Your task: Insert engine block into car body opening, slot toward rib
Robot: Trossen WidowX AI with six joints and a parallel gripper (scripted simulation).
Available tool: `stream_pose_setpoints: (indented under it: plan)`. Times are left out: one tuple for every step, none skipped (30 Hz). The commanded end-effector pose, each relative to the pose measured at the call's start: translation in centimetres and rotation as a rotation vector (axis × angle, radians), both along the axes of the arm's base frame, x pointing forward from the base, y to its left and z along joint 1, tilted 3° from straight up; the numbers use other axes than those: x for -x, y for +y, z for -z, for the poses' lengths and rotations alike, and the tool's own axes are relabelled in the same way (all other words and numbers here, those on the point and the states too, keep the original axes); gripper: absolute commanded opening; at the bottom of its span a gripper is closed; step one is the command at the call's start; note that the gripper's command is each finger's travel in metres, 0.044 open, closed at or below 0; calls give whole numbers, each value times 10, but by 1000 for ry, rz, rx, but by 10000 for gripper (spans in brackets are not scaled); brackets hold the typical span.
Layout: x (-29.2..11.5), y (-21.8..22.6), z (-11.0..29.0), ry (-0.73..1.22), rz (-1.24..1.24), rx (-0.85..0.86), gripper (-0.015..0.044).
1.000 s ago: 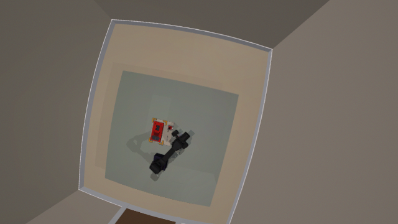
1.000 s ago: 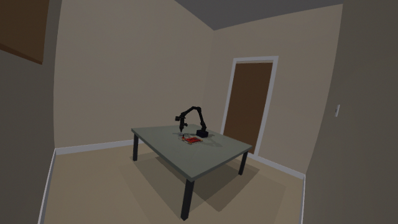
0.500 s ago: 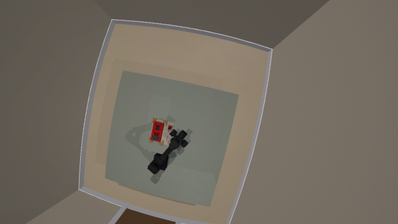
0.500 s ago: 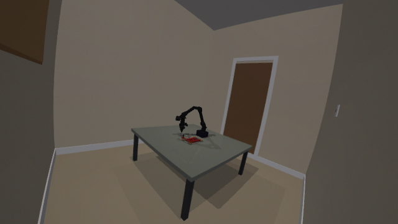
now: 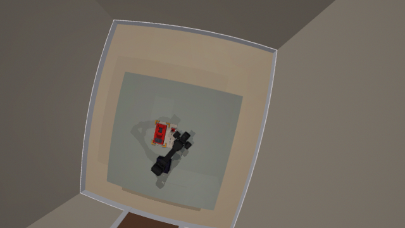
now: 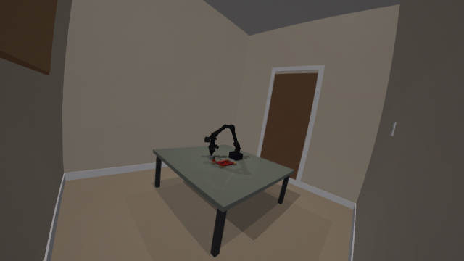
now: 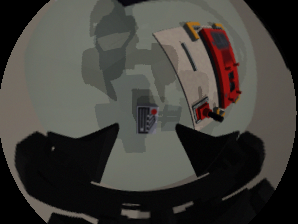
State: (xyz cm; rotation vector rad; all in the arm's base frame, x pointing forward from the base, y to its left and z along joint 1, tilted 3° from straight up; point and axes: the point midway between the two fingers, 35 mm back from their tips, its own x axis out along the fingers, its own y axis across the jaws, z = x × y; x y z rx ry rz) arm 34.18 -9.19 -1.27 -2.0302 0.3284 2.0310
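Note:
The engine block (image 7: 147, 116) is a small grey piece with a red spot. It lies on the table (image 5: 142, 95) (image 6: 217, 188) (image 7: 60, 83), apart from the car body. The red car body (image 5: 160, 133) (image 6: 225, 163) (image 7: 222, 63) rests on a white base plate (image 7: 181, 70) with orange corners. My gripper (image 5: 181, 137) (image 6: 212, 148) (image 7: 148, 127) is open and empty. It hangs above the engine block, beside the car body's plate. In the wrist view the block sits between the two spread fingers, a little beyond their tips. In the overhead view the arm hides the block.
A small red and dark piece (image 5: 173, 129) (image 7: 214, 112) sits at the plate's corner near the gripper. The arm's base (image 5: 161, 166) (image 6: 235, 156) stands on the table behind the car body. A door (image 6: 290, 119) is in the far wall.

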Motion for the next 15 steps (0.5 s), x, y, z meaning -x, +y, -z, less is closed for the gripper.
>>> stream_pose_setpoints:
  plan:
    - [3,0,9,11,3,3,440]
    - [3,0,11,11,3,3,440]
    - [3,0,13,11,3,3,440]
    - [3,0,14,11,3,3,440]
    - [3,0,16,11,3,3,440]
    - [3,0,17,11,3,3,440]
    - [3,0,19,11,3,3,440]
    - [4,0,20,11,3,3,440]
    - [4,0,21,11,3,3,440]
    - [4,0,21,11,3,3,440]
    - [4,0,21,11,3,3,414]
    - [4,0,21,11,3,3,387]
    - [4,0,21,11,3,3,361]
    - [4,0,21,11,3,3,335]
    - [4,0,21,11,3,3,309]
